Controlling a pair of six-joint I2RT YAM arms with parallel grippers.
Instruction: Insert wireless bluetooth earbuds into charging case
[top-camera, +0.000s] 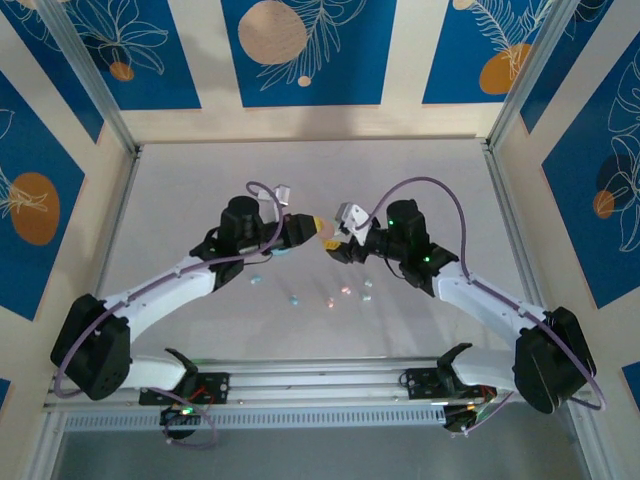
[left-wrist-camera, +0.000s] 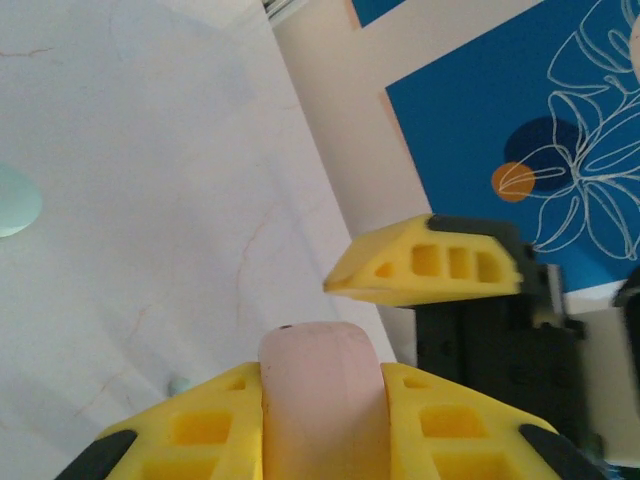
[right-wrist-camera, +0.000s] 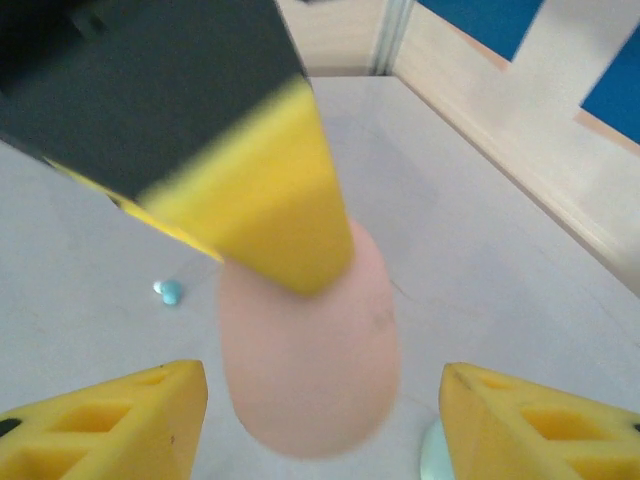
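Your left fingers (left-wrist-camera: 200, 430) pinch the pink case (left-wrist-camera: 320, 400) tight and hold it above the bench (top-camera: 200, 190). Your right fingers (right-wrist-camera: 120, 420) stand wide on either side of it, touching nothing. That smooth, pebble-round shell could squirt out from the hard yellow plastic, or twist if the right fingers close off-centre. You cannot tell through the blur whether its lid is open. The earbuds (top-camera: 346, 291), tiny rounded pastel pellets, lie loose on the pale matte bench below, with a mint case (left-wrist-camera: 12, 200) nearby.
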